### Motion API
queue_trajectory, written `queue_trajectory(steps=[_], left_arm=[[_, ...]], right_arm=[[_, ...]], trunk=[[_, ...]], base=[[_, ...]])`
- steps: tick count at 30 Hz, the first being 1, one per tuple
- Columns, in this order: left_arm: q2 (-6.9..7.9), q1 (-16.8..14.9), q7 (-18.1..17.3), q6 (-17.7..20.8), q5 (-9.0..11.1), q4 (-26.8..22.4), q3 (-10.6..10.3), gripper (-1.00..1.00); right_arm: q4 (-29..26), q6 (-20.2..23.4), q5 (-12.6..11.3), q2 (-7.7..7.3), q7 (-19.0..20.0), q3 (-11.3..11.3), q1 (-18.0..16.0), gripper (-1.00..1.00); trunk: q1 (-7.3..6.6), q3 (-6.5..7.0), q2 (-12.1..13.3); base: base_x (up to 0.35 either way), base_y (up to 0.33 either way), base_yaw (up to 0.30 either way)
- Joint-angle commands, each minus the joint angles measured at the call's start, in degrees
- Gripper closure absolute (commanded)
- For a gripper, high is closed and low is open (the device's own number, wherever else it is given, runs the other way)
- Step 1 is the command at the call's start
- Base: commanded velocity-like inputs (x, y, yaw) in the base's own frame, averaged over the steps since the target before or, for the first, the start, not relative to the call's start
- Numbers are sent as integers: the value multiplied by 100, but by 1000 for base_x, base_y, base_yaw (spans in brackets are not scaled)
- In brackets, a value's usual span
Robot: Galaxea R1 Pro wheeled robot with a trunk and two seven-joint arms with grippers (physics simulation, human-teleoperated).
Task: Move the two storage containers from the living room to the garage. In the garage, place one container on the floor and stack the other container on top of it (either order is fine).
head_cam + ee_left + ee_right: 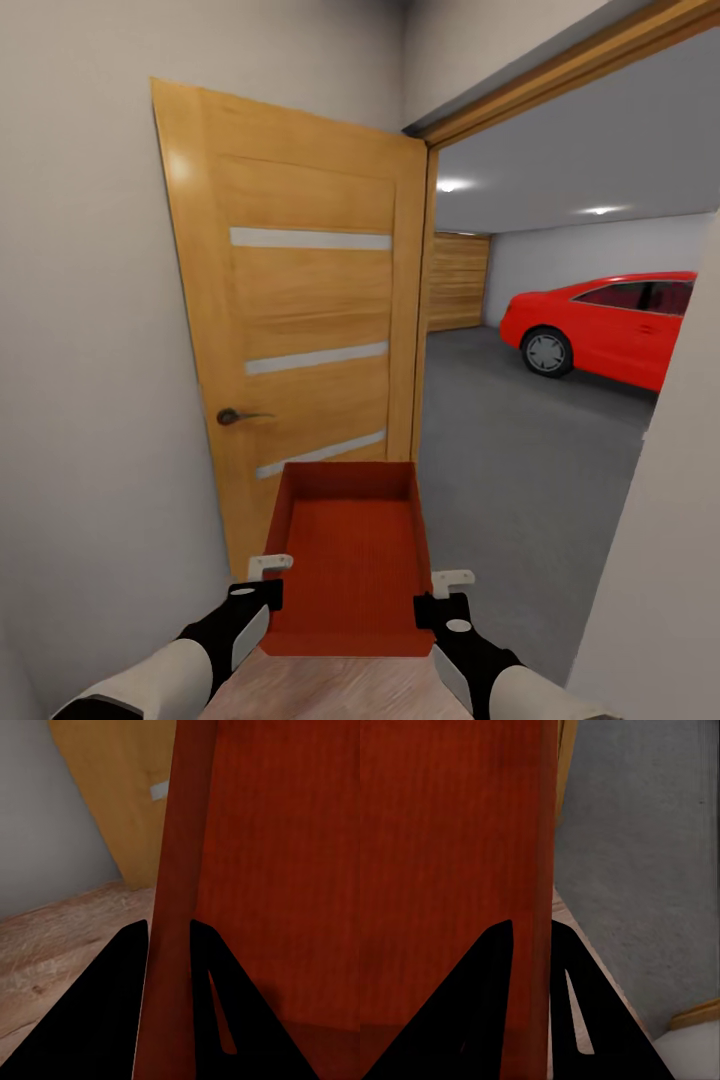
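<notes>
Two arms, same build: pale grey-white rounded forearm shells, glossy black wrist housings. Left gripper and right gripper have small white angular bracket-like tips above the black bodies. Right wrist housing carries a small round light-coloured cap on top. In both wrist views the fingers read flat matte black, tapered wedges, one with a narrow slot.
</notes>
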Motion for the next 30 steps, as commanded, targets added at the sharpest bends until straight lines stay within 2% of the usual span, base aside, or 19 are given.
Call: queue_trajectory(steps=[1, 30], left_arm=[[194, -3, 218, -201, -109, -32, 225, 100], [194, -3, 218, -207, -118, -32, 218, 100]], right_arm=[[11, -7, -47, -1, 135, -111, -1, 100], [11, -7, -74, -5, 135, -111, 0, 100]], trunk=[[4, -2, -4], [4, -2, -4]], base=[[225, 186, -245], [15, 11, -246]])
